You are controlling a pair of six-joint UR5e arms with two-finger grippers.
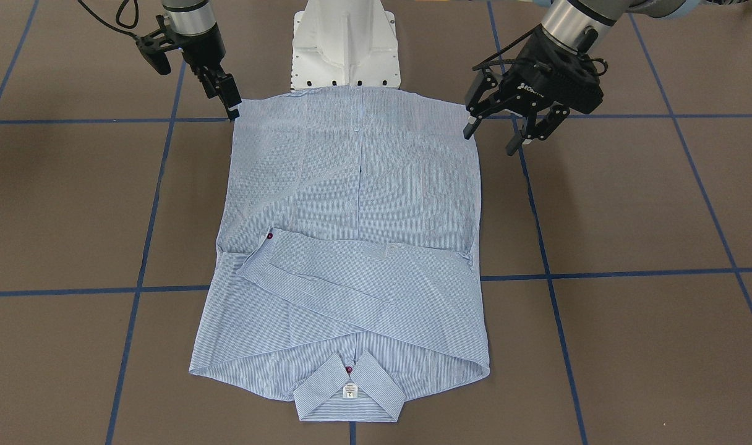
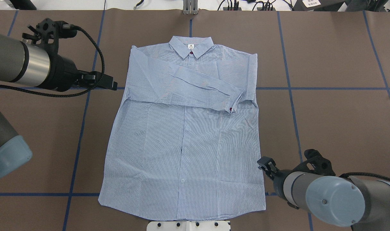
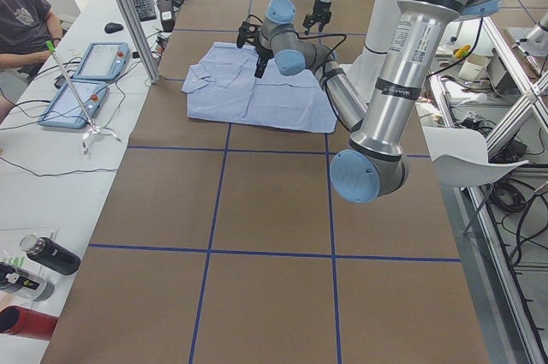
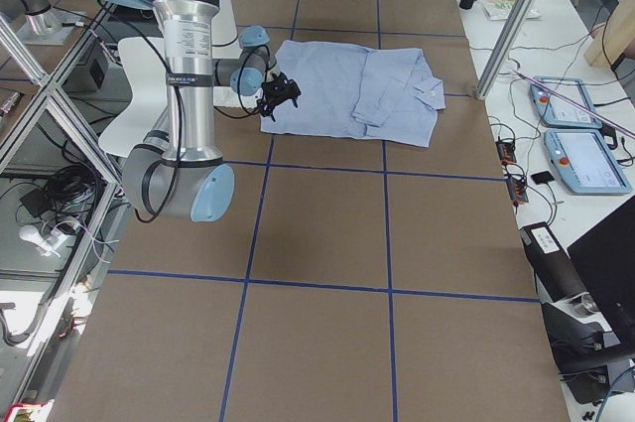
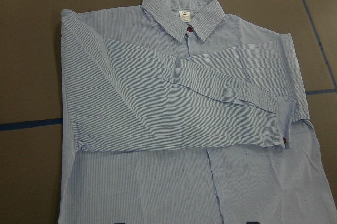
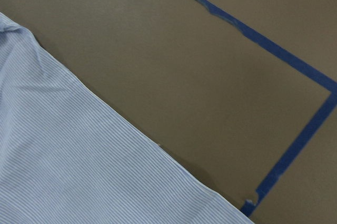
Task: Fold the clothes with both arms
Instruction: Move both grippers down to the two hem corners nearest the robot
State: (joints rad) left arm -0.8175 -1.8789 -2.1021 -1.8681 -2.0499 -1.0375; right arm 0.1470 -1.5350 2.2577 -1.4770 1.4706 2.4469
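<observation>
The light blue striped shirt [image 1: 357,204] lies flat on the brown table, front up, with both sleeves folded across the chest. Its collar with the white label [image 2: 190,46] is at the far side and its hem is toward the robot's base. My left gripper [image 1: 492,137] is open and empty. It hovers above the table just off the shirt's left edge [image 2: 113,86]. My right gripper [image 1: 232,105] is apart from the cloth by the hem's right corner [image 2: 263,164] and looks open. The left wrist view shows the collar and folded sleeves [image 5: 158,129]. The right wrist view shows the shirt's edge [image 6: 63,171].
The white pedestal base [image 1: 345,43] stands right behind the hem. Blue tape lines [image 1: 537,204] cross the brown table. A side bench with tablets [image 3: 86,81], bottles [image 3: 47,257] and a seated person [image 3: 21,13] runs along the far side.
</observation>
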